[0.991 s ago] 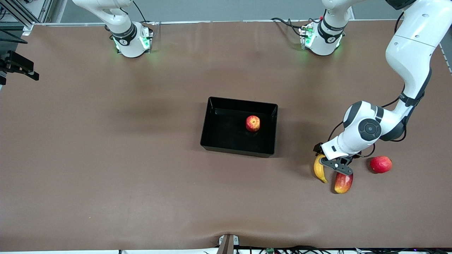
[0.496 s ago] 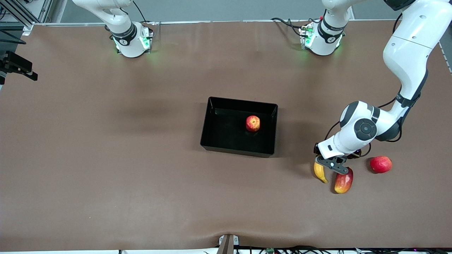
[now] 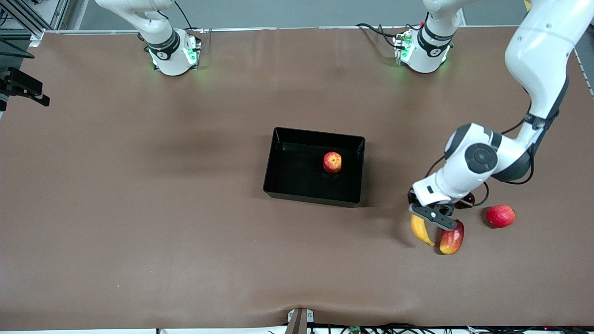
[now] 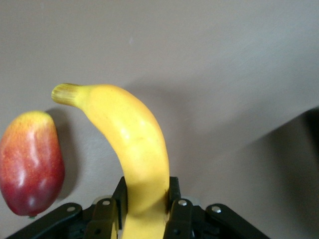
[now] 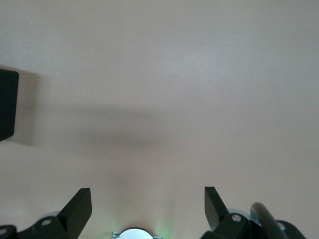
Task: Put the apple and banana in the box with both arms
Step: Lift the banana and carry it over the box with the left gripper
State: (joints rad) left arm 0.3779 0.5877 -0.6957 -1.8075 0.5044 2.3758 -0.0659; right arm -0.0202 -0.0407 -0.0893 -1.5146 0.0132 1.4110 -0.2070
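The apple (image 3: 332, 162) lies inside the black box (image 3: 312, 198) at the middle of the table, toward the left arm's side of it. My left gripper (image 3: 433, 216) is shut on the yellow banana (image 3: 421, 230) near one end and holds it just above the table, toward the left arm's end. In the left wrist view the fingers (image 4: 180, 211) press both sides of the banana (image 4: 132, 144), whose stem end points away from the gripper (image 4: 145, 200). My right gripper (image 5: 147, 199) is open and empty over bare table near its base; it shows at the left edge of the front view.
A red-and-yellow mango-like fruit (image 3: 451, 239) lies right beside the held banana and shows in the left wrist view (image 4: 31, 162). A pinkish-red round fruit (image 3: 500, 216) lies closer to the table's end. A black object's edge (image 5: 7, 104) shows in the right wrist view.
The left gripper has closed in on the banana and risen slightly with it; the banana has turned and shifted a little toward the front camera. The apple, box and other fruits have not moved.
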